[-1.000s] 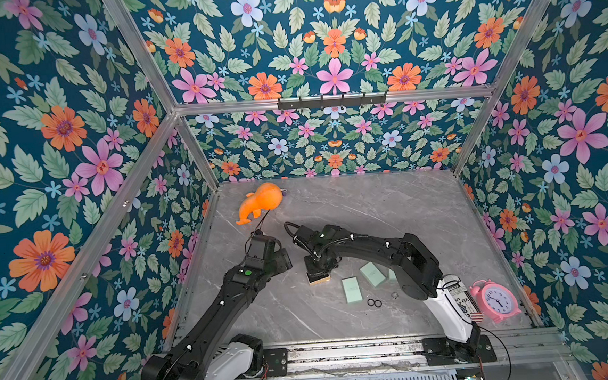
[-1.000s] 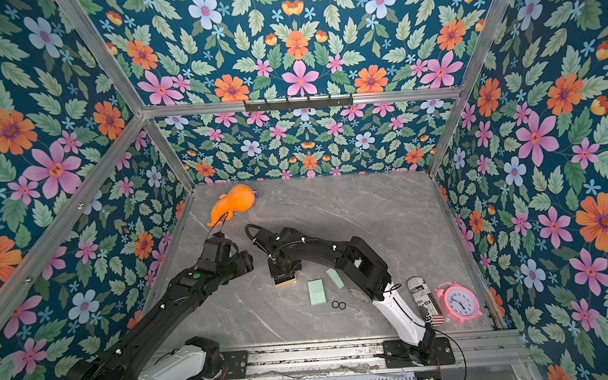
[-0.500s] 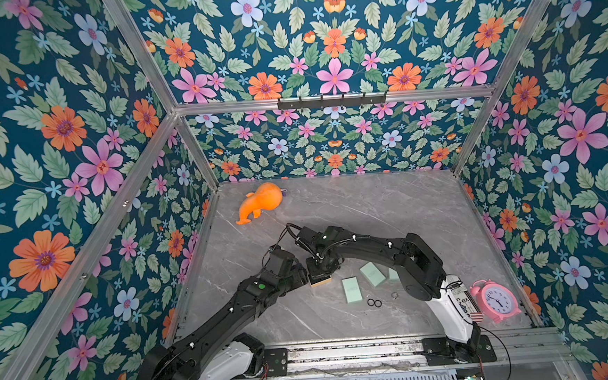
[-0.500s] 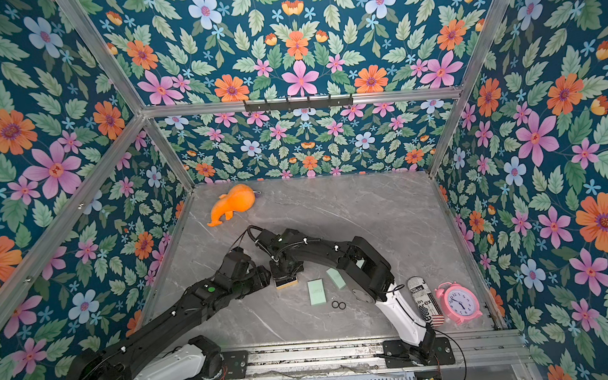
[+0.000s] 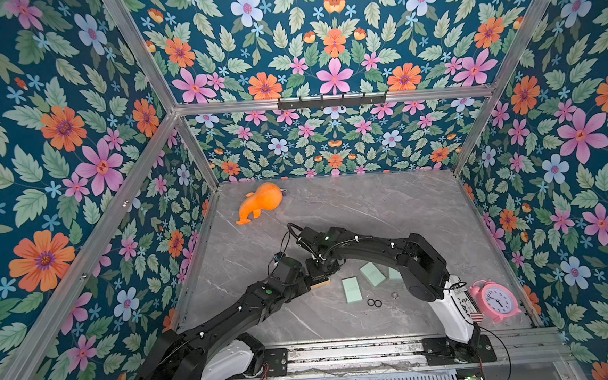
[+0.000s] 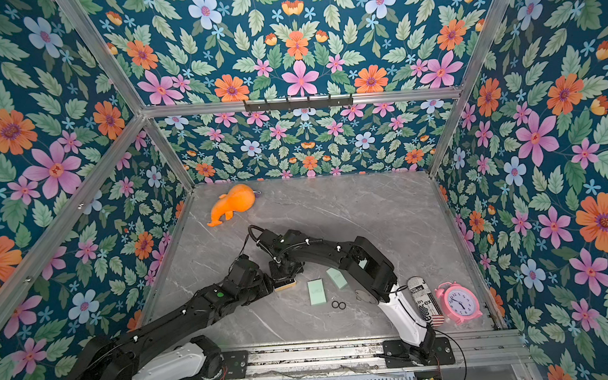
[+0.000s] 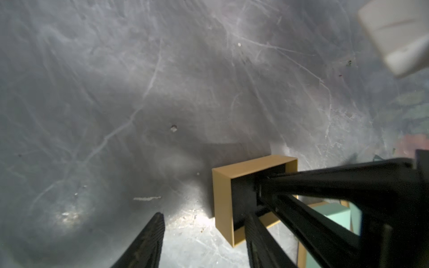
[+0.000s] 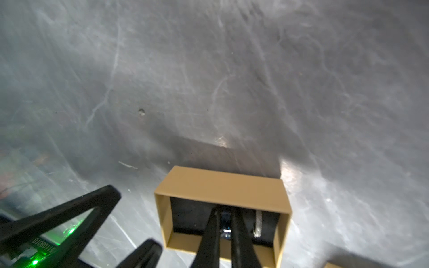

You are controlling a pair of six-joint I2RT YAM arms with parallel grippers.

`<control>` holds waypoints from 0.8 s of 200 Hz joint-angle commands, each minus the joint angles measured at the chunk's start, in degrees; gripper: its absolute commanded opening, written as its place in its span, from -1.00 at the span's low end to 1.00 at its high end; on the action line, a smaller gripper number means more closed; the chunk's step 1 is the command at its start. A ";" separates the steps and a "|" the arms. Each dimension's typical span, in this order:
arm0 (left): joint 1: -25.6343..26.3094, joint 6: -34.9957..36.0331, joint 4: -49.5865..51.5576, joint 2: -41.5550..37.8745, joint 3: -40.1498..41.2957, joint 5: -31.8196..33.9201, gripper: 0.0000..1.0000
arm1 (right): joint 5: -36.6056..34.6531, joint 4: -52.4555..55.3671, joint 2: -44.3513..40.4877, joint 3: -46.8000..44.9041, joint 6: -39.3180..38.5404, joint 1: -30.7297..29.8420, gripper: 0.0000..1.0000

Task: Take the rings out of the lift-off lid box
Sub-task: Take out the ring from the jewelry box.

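The lift-off lid box point(image 8: 222, 185) stands open on the table, tan outside with a black lining, and shows in both top views point(image 5: 320, 284) point(image 6: 285, 287). My right gripper point(image 8: 225, 218) reaches into it, shut on a small shiny ring point(image 8: 225, 230). A silvery ring point(image 8: 257, 224) stands against the lining beside it. My left gripper point(image 7: 204, 215) is open at the box point(image 7: 222, 199), with the near wall between its fingers. Two black rings point(image 5: 374, 302) point(image 6: 338, 305) and a silvery ring point(image 5: 394, 295) lie on the table to the right.
Mint-green box pieces point(image 5: 351, 289) point(image 5: 372, 273) lie right of the tan box, one partly under my right arm. An orange plush toy point(image 5: 260, 202) lies at the back left. A pink alarm clock point(image 5: 497, 299) and a printed can point(image 6: 423, 299) stand at the front right.
My left arm has moved down and right from just left of the box up to it, and its jaws have narrowed. The right gripper has stayed in the box and closed slightly.
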State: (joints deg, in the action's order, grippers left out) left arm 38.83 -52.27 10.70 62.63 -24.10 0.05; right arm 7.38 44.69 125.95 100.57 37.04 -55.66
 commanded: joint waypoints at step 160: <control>0.72 0.46 -8.89 7.78 3.35 -0.58 -0.29 | 5.28 -3.90 -1.58 -1.96 0.36 -0.05 -0.87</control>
State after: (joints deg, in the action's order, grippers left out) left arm 39.44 -52.29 -0.01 69.60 -21.63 -0.12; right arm 11.62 41.74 125.10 98.70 37.06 -55.64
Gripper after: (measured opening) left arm 0.362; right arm 0.092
